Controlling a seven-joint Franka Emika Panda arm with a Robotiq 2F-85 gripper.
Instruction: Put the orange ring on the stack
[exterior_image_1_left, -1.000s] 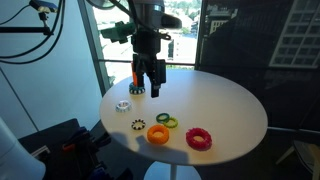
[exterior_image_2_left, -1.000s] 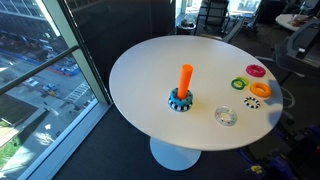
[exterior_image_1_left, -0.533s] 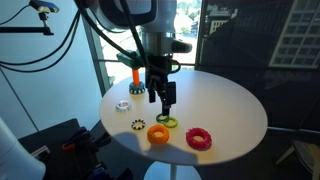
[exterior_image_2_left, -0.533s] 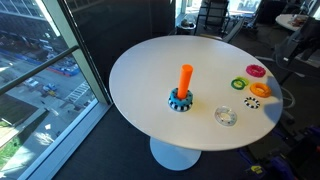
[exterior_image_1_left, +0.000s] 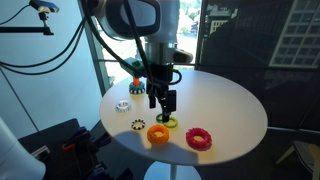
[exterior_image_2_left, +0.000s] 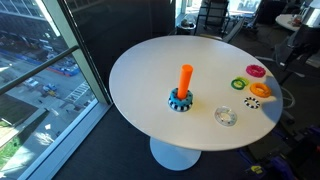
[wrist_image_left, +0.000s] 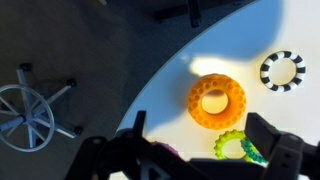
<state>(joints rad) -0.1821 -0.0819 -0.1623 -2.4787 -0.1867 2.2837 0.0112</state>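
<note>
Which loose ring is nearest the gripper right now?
The orange ring: it lies almost under the open gripper. The green-yellow ring and the red ring sit farther off.

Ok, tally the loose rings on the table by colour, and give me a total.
orange ring: 1
red ring: 1
green-yellow ring: 1
green ring: 1
black-and-white ring: 1
pale ring: 1
Total: 6
</note>
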